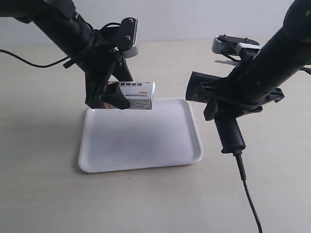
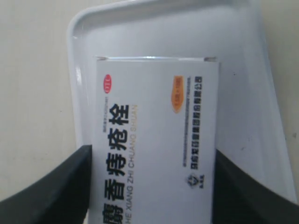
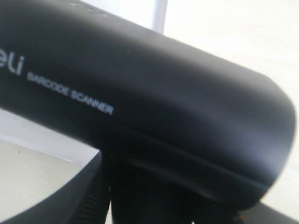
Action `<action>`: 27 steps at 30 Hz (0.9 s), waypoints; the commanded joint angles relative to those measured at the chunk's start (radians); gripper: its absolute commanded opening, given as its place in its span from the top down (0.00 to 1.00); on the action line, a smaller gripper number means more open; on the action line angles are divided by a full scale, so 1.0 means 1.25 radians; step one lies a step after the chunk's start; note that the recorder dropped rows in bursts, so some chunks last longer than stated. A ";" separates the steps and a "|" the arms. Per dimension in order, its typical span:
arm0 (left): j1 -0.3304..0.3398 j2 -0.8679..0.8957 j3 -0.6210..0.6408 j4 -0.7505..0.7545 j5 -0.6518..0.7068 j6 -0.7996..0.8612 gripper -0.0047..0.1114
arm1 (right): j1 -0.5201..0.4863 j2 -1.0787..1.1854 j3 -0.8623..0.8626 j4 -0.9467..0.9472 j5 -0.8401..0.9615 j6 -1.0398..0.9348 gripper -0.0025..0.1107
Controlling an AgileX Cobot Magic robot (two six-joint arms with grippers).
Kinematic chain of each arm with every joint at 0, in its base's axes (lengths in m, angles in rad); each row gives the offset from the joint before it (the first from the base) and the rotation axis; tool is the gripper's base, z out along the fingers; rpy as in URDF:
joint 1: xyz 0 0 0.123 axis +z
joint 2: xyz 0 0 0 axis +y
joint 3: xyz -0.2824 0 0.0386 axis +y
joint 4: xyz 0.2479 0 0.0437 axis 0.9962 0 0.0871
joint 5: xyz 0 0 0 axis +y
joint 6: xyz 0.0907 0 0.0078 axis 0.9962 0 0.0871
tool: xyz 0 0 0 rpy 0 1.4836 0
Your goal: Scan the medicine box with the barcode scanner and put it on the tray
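Over the tray's [image 1: 141,143] eleven o'clock corner in the exterior view the medicine box [image 1: 137,95] hangs, the left wrist view showing the left gripper [image 2: 152,186] clamped on its sides above the tray, the right wrist view showing the right gripper [image 3: 121,196] clutching the barcode scanner [image 3: 140,107].

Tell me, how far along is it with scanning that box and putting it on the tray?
Both pick-ups look done: the left gripper holds the medicine box above the tray, and the right gripper holds the barcode scanner, its head turned toward the box. Whether the scan has happened cannot be told. Still left: setting the box down on the tray.
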 commanded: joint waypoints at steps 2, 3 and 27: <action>-0.003 -0.001 0.003 -0.004 -0.012 -0.006 0.96 | 0.004 -0.009 -0.022 0.020 0.003 -0.024 0.98; -0.003 -0.001 0.003 -0.004 -0.014 -0.006 0.96 | 0.004 -0.009 -0.022 0.031 0.003 -0.032 0.98; -0.003 -0.001 0.001 0.007 -0.041 -0.006 0.96 | 0.004 -0.009 -0.022 0.059 0.074 -0.057 0.98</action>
